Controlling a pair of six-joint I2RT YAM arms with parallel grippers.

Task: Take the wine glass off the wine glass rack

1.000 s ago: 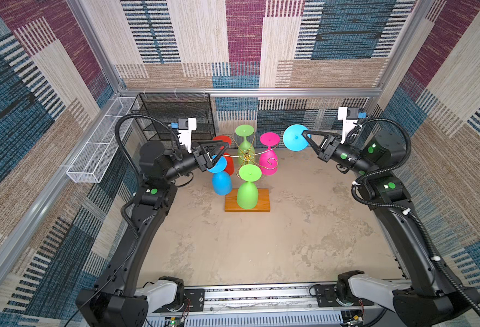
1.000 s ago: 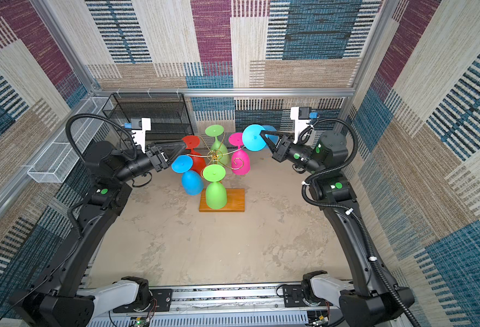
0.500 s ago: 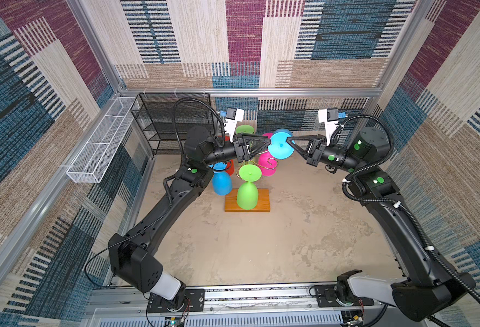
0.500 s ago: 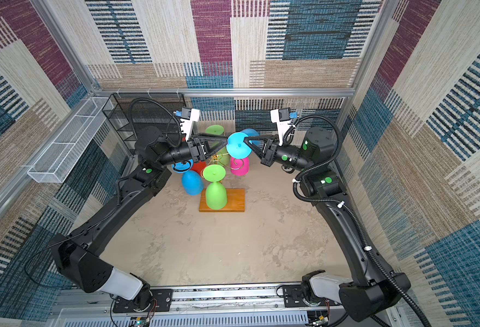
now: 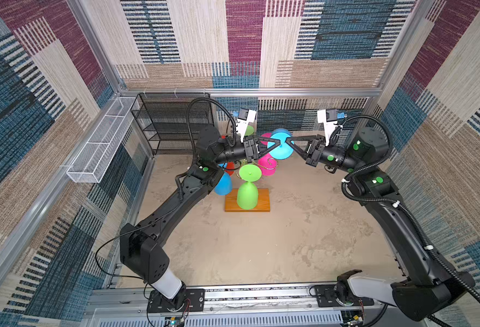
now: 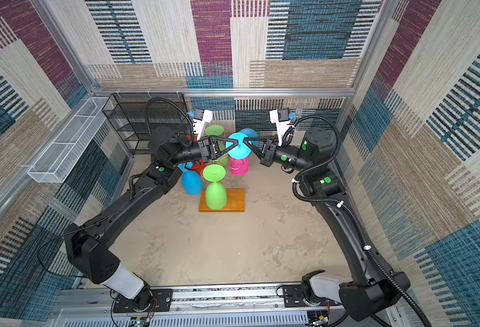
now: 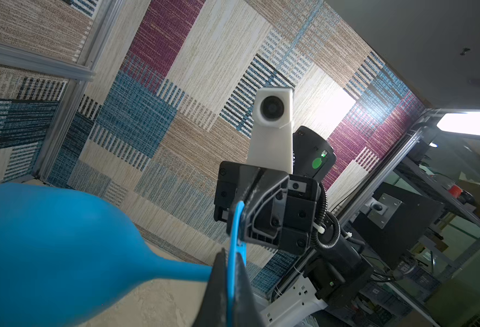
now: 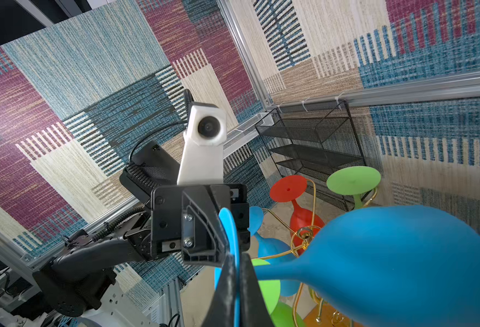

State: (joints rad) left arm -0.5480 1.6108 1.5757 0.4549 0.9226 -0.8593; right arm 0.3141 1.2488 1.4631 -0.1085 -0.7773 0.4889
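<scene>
At the far left we see a black mesh shelf (image 5: 162, 124) standing against the back wall (image 5: 205, 42). Just left of it, a long white wire basket (image 5: 100, 141) runs along the left wall. The tabletop (image 5: 261, 249) is mottled sandy beige, and the walls wear striped patchwork cloth.

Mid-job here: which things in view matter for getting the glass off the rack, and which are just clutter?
In the job: held blue wine glass, its foot pinched by left gripper and right gripper; wine glass rack.
Lying about: black mesh shelf; white wire basket; front green glass and pink glass, hanging on the rack.
</scene>
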